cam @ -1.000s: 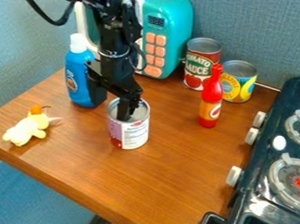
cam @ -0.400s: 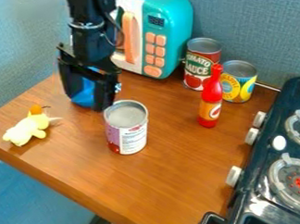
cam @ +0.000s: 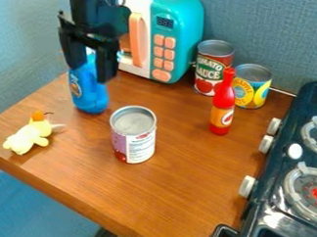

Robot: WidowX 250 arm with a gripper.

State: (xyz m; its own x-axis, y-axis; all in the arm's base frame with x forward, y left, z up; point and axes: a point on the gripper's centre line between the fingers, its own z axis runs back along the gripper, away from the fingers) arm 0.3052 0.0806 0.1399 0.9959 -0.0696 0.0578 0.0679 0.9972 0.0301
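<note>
My claw (cam: 91, 73) hangs wide by the upright bottle (cam: 89, 94). The can (cam: 133, 135) stands nearer the desk's (cam: 185, 185) front edge.

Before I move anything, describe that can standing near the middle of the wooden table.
The can is a short cylinder, upright, its grey, metallic-looking top ringed by a rim. The wrapped label shows purple on the left, white with small print on the right, and red low down. It stands on the wooden table, between the yellow plush toy and the red bottle, touching neither. The gripper is clear of it.
</note>
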